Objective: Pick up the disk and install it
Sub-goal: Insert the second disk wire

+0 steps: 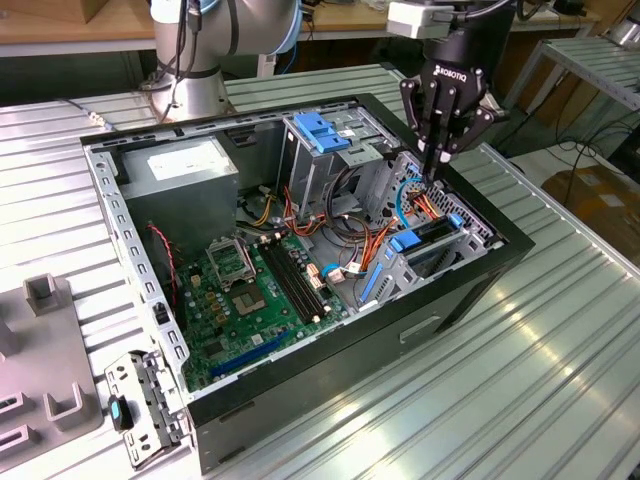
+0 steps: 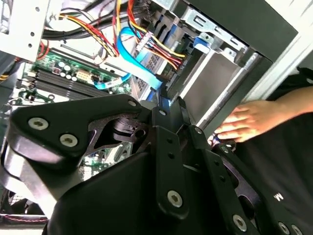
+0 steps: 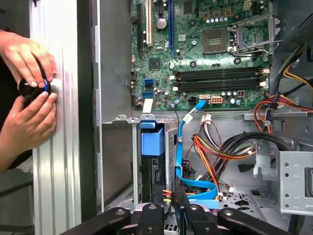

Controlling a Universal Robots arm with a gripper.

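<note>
Black two-finger gripper (image 1: 441, 160) hangs over right side of open computer case (image 1: 130, 250), fingers drawn together, nothing visibly held. Just below, disk (image 1: 425, 240) sits in metal drive bay, blue plastic rails showing, long axis along case's near wall. Green motherboard (image 1: 255, 290) lies flat on case floor. Person's hands (image 3: 27, 98) press small black knob on ribbed metal table.

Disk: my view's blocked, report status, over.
Gripper low over the drive bay. Disk on edge in the bay, below it. Blue cable close beside; person's hands outside the case.
</note>
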